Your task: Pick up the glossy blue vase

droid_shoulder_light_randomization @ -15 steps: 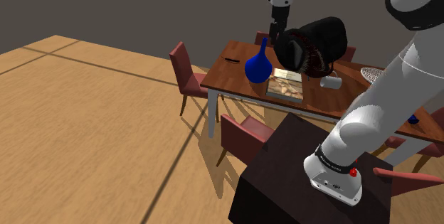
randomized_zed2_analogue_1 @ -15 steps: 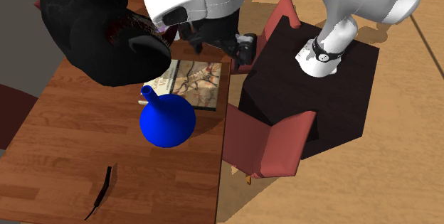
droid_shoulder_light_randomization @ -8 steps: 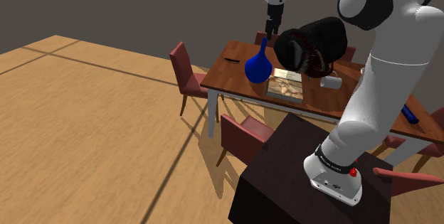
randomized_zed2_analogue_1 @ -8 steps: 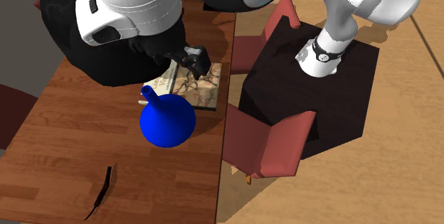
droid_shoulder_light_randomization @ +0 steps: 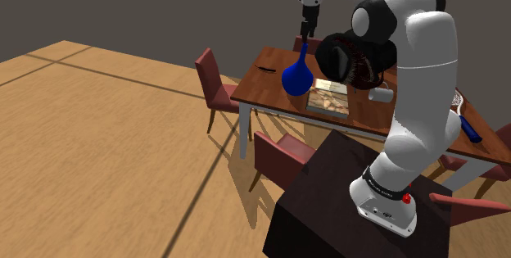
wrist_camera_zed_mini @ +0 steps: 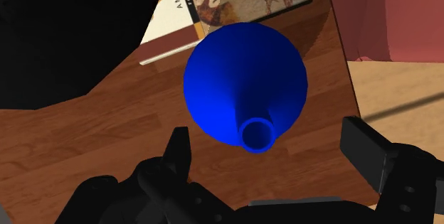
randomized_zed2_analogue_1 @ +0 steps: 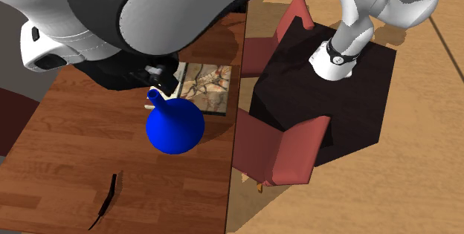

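Observation:
The blue vase [droid_shoulder_light_randomization: 296, 76] has a round glossy body and a thin neck, and it stands upright on the brown wooden table [droid_shoulder_light_randomization: 266, 92] near its corner. It also appears in the second exterior view [randomized_zed2_analogue_1: 175, 126]. My gripper [droid_shoulder_light_randomization: 305, 33] hangs straight above the neck, pointing down. In the wrist view the vase [wrist_camera_zed_mini: 245, 80] lies right below the hand, and its mouth sits between the open gripper [wrist_camera_zed_mini: 270, 151] fingers. The fingers stand wide apart and touch nothing.
A picture book [droid_shoulder_light_randomization: 327, 97] lies beside the vase, and a big black rounded object [droid_shoulder_light_randomization: 360, 52] stands behind the book. A thin black pen-like thing [randomized_zed2_analogue_1: 106, 199] lies further along the table. Red chairs [droid_shoulder_light_randomization: 282, 154] ring the table. My dark stand [randomized_zed2_analogue_1: 327, 99] sits beside it.
The arm has swung toward the shoulder view's left, carrying the gripper from over the book and black object to directly above the vase's neck. The vase has not moved.

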{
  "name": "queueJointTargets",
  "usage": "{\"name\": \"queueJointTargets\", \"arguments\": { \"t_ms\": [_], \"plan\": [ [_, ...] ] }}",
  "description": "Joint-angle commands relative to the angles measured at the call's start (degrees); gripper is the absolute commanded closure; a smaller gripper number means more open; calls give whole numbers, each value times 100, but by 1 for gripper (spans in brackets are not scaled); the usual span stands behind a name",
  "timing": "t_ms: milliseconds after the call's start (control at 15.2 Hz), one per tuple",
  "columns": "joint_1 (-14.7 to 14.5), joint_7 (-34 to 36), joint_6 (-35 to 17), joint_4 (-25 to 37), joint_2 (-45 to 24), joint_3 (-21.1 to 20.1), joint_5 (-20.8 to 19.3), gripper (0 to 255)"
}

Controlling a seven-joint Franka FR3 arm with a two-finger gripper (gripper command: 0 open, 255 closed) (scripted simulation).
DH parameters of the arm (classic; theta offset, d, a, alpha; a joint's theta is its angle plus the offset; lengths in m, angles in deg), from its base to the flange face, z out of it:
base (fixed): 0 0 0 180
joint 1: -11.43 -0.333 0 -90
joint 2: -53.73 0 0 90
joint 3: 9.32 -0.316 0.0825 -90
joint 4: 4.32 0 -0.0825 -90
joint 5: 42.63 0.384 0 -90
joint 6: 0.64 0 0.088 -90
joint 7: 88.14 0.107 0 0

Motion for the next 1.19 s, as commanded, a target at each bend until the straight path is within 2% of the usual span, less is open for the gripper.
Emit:
{"name": "queueJointTargets", "arguments": {
  "t_ms": [0,264,396,462,1122],
  "plan": [
    [13,-18,-122,-74,-46,-8,17,0],
    [-22,-6,-471,-422,-52,-18,22,0],
    [-22,-6,-472,-423,-52,-18,22,0],
    [-22,-8,-475,-430,-48,-17,21,255],
    [-16,-8,-397,-352,-47,-15,20,255]
  ]
}}
